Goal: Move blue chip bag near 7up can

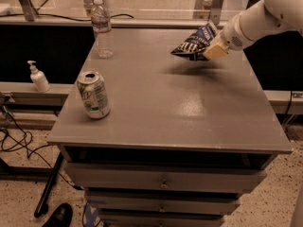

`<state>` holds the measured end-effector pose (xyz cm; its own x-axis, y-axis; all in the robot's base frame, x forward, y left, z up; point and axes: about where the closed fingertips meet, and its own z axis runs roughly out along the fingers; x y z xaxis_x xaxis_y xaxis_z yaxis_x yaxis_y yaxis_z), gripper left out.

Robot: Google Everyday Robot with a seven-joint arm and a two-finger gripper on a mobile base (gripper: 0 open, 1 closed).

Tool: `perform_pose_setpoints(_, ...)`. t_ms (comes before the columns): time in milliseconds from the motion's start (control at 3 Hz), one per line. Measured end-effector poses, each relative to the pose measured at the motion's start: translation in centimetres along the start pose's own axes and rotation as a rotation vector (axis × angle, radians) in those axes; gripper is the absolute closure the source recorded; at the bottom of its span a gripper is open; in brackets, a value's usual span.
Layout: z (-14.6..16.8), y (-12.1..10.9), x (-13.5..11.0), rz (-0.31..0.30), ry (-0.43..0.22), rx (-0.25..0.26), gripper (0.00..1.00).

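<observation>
The blue chip bag [194, 42], dark navy with white lettering, hangs tilted above the far right part of the grey table [180, 103]. My gripper [211, 50] is shut on the bag's right end and holds it clear of the tabletop, with a shadow beneath it. The white arm reaches in from the upper right. The 7up can [93, 94], silver and green with an opened top, stands upright near the table's front left corner, far from the bag.
A clear plastic water bottle [102, 28] stands at the table's back left. A white pump bottle [38, 76] sits on a ledge left of the table. Drawers [163, 181] lie under the tabletop. Cables and a black shoe lie on the floor at the left.
</observation>
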<state>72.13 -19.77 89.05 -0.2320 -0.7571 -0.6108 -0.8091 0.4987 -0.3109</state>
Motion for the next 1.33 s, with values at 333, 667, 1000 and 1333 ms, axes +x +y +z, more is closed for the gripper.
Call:
perform_pose_setpoints(333, -1.9, 2.6, -2.1, -0.043, -0.029, -0.068, 1.0)
perform_pose_setpoints(667, -4.1, 6.3, -4.1, -0.097, -0.072, -0.148, 1.0)
perform_pose_setpoints(1000, -5.7, 11.2, -6.1, -0.171, -0.113, -0.249, 1.0)
perform_pose_setpoints(1333, -5.8, 16.1, -7.8, -0.244, -0.141, -0.362, 1.0)
